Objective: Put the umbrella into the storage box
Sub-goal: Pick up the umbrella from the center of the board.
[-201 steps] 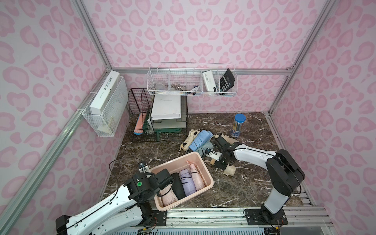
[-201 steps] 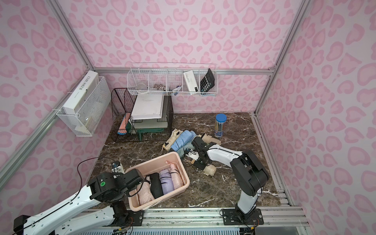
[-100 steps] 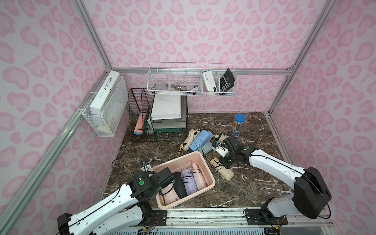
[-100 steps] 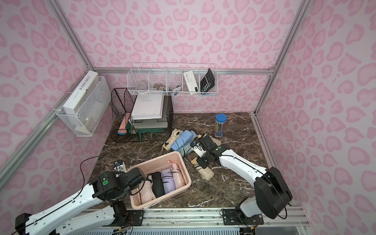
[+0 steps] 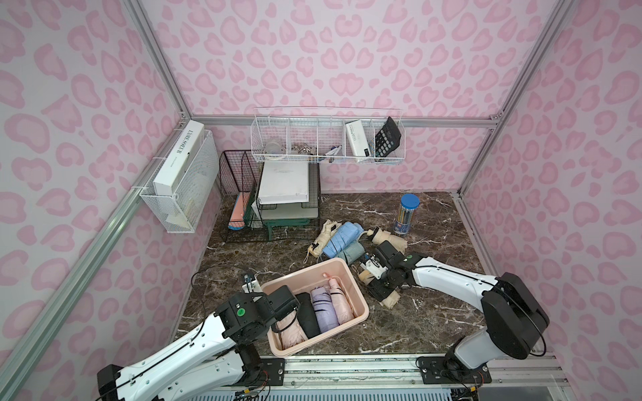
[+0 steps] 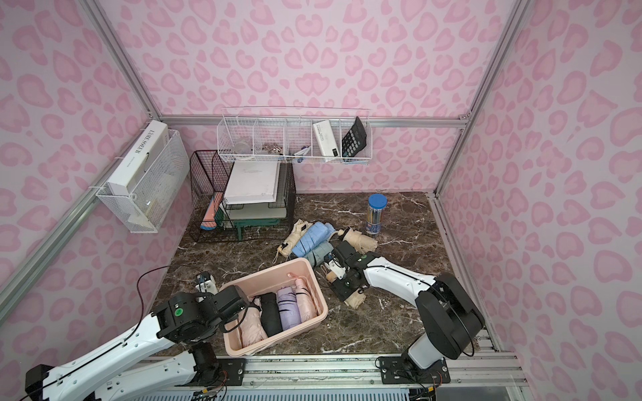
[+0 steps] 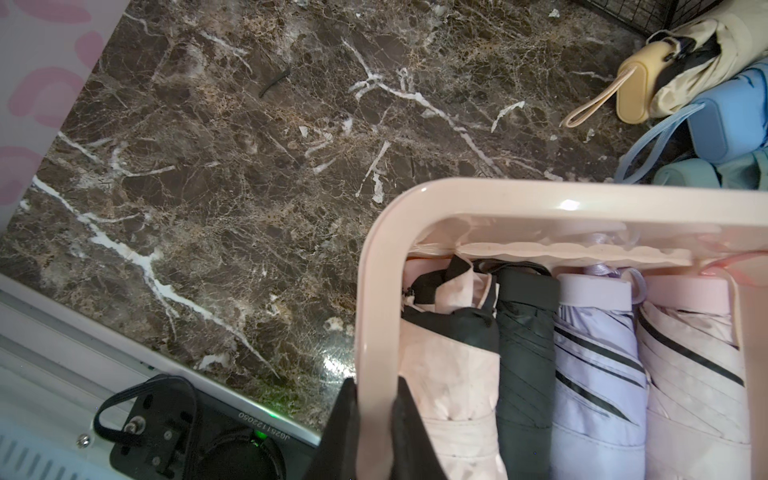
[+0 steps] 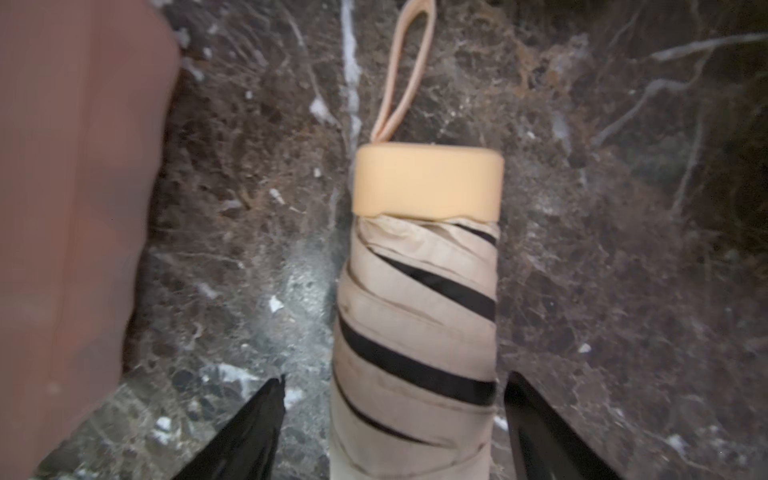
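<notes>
Four umbrellas (image 5: pixel 323 309) boxed, more out; right end effector (image 8: pixel 395 380) open over beige umbrella (image 8: pixel 415 332), left end effector (image 7: pixel 376 390) gripping box (image 7: pixel 582 205).

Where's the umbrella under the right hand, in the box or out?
Out: the umbrella lies on the tabletop beside the box, between open fingers.

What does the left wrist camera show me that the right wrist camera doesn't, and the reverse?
Left wrist only: the left pincer shut on the rim of the pale pink plastic storage box, with four folded umbrellas lying side by side inside and more loose umbrellas beyond it. Right wrist only: the cream black-striped folded umbrella lying between the open fingers of the right pincer, not gripped. Both: the dark brown marble tabletop; a blurred pinkish wall at the right wrist view's edge may be the same box.
</notes>
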